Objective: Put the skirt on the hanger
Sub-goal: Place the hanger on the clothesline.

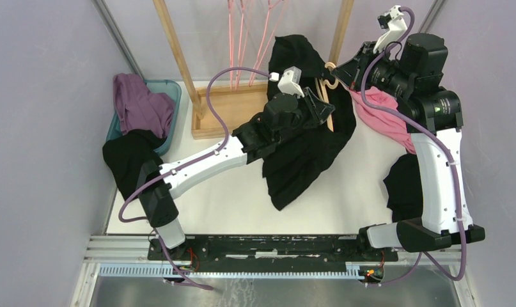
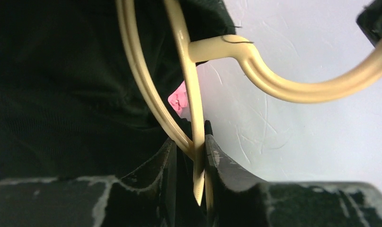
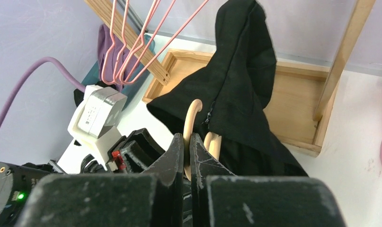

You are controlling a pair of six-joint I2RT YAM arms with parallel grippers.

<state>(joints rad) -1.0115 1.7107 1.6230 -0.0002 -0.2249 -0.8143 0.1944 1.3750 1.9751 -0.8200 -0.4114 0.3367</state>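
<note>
Left wrist view: left end effector [image 2: 191, 163] and right end effector [image 3: 188, 142] both clamp the pale beige curved hanger [image 2: 293, 91]. Big black pleated skirt [image 1: 306, 160] looks only partly on.

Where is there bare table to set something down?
Bare table near-centre, between the left arm, the skirt and the near edge. A smaller patch right of the skirt, nearer than the pink garment. Crowded at the back: skirt, hanger, left gripper and right gripper bunch beside the rack.
</note>
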